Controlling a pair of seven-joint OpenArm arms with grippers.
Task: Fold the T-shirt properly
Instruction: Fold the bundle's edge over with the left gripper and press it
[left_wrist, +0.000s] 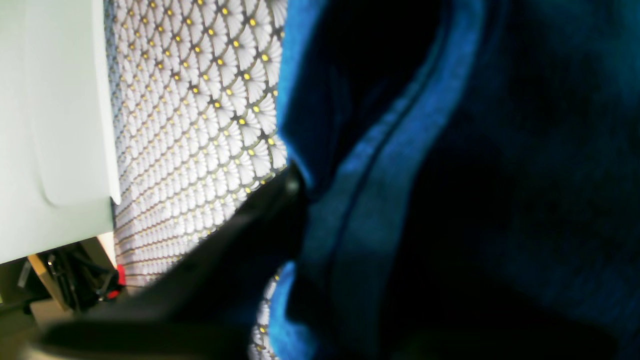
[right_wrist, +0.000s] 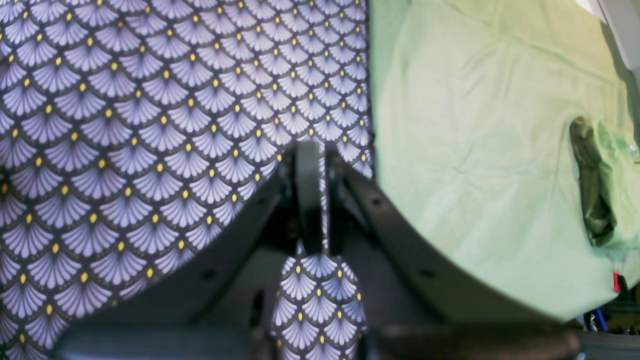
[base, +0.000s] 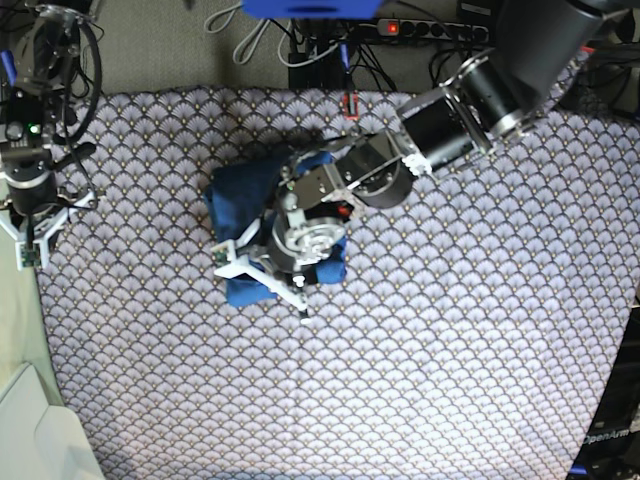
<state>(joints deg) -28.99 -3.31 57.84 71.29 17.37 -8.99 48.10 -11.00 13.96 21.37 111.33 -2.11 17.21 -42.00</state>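
The blue T-shirt lies folded into a compact packet left of the table's middle. My left gripper reaches down onto the packet's front edge. In the left wrist view the T-shirt fills the right side, with a hem running diagonally. One black finger touches the fabric's edge; the other finger is hidden under cloth, so the grip is unclear. My right gripper hangs at the table's far left edge, away from the shirt. Its fingers are shut with nothing between them.
The scallop-patterned table cover spreads over the whole table. A pale green cloth lies beyond its left edge. A white panel stands beside the table. Cables and a power strip run along the back.
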